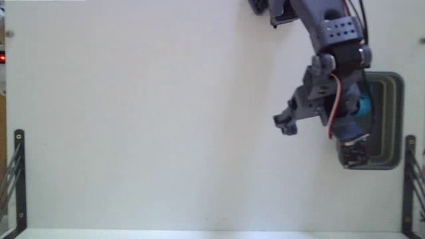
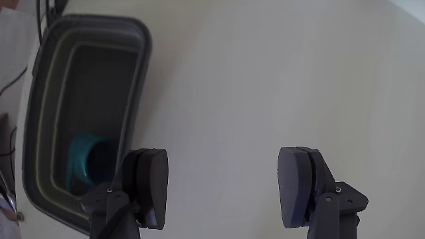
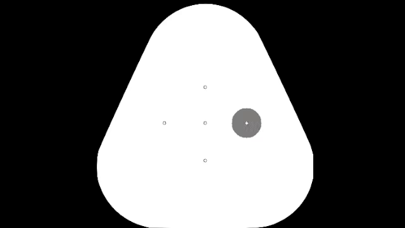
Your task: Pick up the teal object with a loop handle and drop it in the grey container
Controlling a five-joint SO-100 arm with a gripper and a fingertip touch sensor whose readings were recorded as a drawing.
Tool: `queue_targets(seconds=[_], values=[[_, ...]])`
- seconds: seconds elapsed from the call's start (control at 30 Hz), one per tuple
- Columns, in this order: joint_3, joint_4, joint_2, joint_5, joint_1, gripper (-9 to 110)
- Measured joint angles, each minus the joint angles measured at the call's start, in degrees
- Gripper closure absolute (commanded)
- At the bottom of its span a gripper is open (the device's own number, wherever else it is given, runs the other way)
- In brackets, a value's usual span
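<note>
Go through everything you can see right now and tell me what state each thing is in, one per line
gripper: open, fingers wide apart, nothing between them, over bare table beside the bin.
teal object with a loop handle: released, lying inside the grey container near one end; handle not discernible.
grey container: upright on the table, open top, holding only the teal piece as far as the wrist view shows.
table: white.
</note>
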Motion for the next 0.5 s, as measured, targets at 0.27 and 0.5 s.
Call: queue_targets(seconds=[0.27, 0.5], values=[[5.9, 0.0, 5.8, 0.0, 5.0, -9], [10.0, 0.1, 11.0, 0.0, 8.4, -9]])
